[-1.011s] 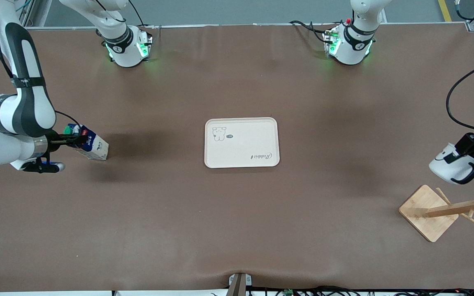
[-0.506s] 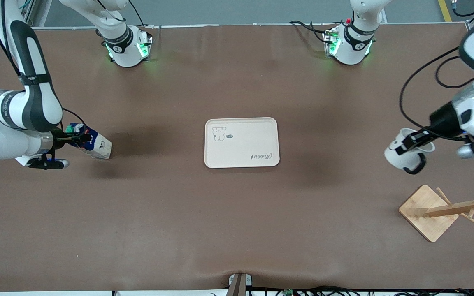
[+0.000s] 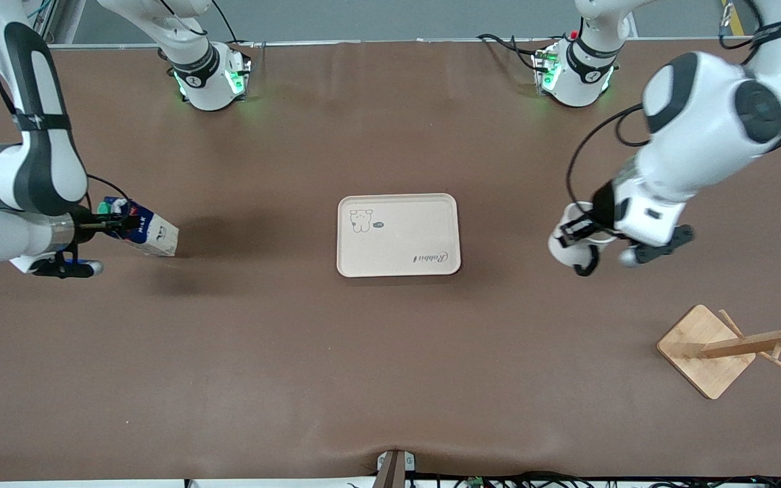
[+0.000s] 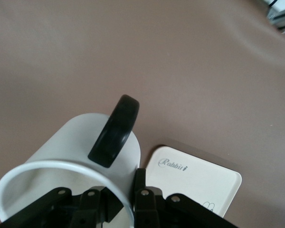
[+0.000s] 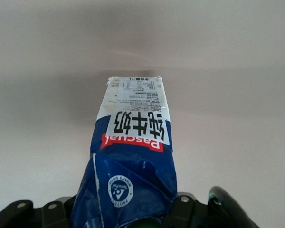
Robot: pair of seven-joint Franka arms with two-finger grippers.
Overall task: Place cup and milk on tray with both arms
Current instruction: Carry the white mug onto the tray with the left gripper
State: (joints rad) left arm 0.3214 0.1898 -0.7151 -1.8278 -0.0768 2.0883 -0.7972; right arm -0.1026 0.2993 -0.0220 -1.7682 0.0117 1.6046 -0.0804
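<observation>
Front view: the desk [image 3: 390, 379] is carrying the tray [image 3: 398, 235] at its centre, its long axis running between the two arms' ends. The left gripper [image 3: 575, 230] is holding the cup [image 3: 570, 247] by the rim over bare desk toward the left arm's end, mouth tilted, handle [image 4: 115, 130] pointing toward the bottom of the view. The right gripper [image 3: 116, 221] is clamping the milk [image 3: 143, 234] at its gabled top; the carton is leaning, long axis pointing toward the tray, well apart.
</observation>
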